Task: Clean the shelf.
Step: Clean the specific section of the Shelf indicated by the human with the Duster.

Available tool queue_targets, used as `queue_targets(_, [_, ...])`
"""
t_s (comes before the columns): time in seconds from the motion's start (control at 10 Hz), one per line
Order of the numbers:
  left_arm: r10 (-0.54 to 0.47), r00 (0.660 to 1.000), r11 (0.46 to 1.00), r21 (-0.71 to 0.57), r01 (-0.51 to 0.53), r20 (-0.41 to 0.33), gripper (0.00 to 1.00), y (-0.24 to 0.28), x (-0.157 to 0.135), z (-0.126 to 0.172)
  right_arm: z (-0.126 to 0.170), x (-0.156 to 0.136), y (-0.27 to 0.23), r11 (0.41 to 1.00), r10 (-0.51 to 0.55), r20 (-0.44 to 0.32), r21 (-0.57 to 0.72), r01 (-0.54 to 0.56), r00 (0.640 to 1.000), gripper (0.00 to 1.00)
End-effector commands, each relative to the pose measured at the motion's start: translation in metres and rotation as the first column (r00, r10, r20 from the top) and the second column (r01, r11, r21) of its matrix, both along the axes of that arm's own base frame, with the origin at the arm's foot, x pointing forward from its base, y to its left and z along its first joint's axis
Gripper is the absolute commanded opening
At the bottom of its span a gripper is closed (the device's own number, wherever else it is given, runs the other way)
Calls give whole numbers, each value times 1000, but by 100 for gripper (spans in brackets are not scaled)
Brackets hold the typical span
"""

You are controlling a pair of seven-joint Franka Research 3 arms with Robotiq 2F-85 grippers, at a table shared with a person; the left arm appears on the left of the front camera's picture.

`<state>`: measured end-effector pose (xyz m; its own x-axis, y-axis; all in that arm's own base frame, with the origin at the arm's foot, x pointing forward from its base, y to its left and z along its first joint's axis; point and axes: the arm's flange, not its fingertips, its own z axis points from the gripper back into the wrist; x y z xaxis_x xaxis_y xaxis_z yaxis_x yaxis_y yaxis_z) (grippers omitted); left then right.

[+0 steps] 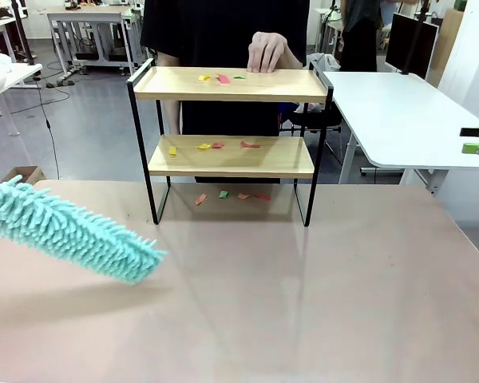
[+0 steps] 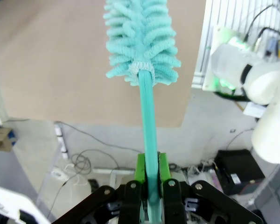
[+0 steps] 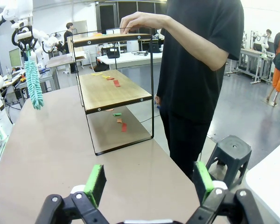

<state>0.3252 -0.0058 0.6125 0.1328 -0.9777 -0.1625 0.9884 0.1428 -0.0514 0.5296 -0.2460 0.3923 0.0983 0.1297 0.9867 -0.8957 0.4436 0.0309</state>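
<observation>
The shelf (image 1: 231,155) stands at the table's far middle, with coloured paper scraps (image 1: 221,78) on its top board, more on the lower board and some on the table beneath. A person's hand (image 1: 265,52) rests on the top board's far edge. My left gripper (image 2: 149,170) is shut on the handle of a fluffy teal duster (image 2: 142,42), whose head hangs tilted over the table's left side (image 1: 72,231), well short of the shelf. My right gripper (image 3: 149,182) stands open and empty at the table's right end (image 1: 477,140), facing the shelf (image 3: 114,88) side-on.
The person in black (image 3: 200,56) stands close behind the shelf. A white table (image 1: 399,112) is at the back right, and a black stool (image 3: 231,149) sits on the floor off the table's far edge. The tan tabletop (image 1: 303,303) is bare in front.
</observation>
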Motion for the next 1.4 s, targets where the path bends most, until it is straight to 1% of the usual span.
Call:
queue_targets(0.0, [27, 1000, 993, -111, -26, 11, 13, -25, -4, 29, 3, 0, 1, 1000, 2, 4, -4, -2, 1000, 100])
queue_targets(0.1, [-16, 1000, 977, -215, 13, -12, 13, -33, -12, 49, 3, 0, 1, 1000, 2, 4, -4, -2, 1000, 100])
queue_targets(0.2, [-81, 997, 943, -325, 70, -20, 13, -44, -24, 72, 3, 0, 1, 1000, 2, 4, -4, -2, 1000, 100])
queue_targets(0.3, [-36, 999, 920, -391, 22, -28, 13, -76, -34, 99, 3, 0, 1, 1000, 2, 4, -4, -2, 1000, 100])
queue_targets(0.4, [37, 999, 892, -450, -45, -27, 13, -111, -46, 120, 3, 0, 1, 1000, 2, 4, -4, -2, 1000, 100])
queue_targets(0.5, [123, 992, 860, -498, -111, -7, 13, -143, -59, 139, 3, 0, 1, 1000, 2, 4, -4, -2, 1000, 100])
queue_targets(0.6, [226, 973, 821, -546, -169, 40, 13, -170, -70, 156, 3, 0, 1, 1000, 2, 4, -4, -2, 1000, 100])
queue_targets(0.7, [299, 953, 772, -601, -208, 55, 13, -201, -77, 173, 3, 0, 1, 1000, 2, 4, -4, -2, 1000, 100])
queue_targets(0.8, [444, 895, 703, -638, -314, 49, 13, -224, -74, 184, 3, 0, 1, 1000, 2, 4, -4, -2, 1000, 100])
queue_targets(0.9, [559, 827, 640, -666, -382, 63, 13, -244, -73, 192, 3, 0, 1, 1000, 2, 4, -4, -2, 1000, 100])
queue_targets(1.0, [642, 765, 593, -667, -452, 53, 13, -264, -70, 195, 3, 0, 1, 1000, 2, 4, -4, -2, 1000, 100])
queue_targets(1.1, [725, 687, 529, -675, -514, 45, 13, -290, -58, 196, 3, 0, 1, 1000, 2, 4, -4, -2, 1000, 100])
queue_targets(1.2, [750, 659, 511, -682, -523, 57, 13, -313, -46, 198, 3, 0, 1, 1000, 2, 4, -4, -2, 1000, 100])
queue_targets(1.3, [763, 644, 504, -677, -537, 57, 13, -334, -35, 200, 3, 0, 1, 1000, 2, 4, -4, -2, 1000, 100])
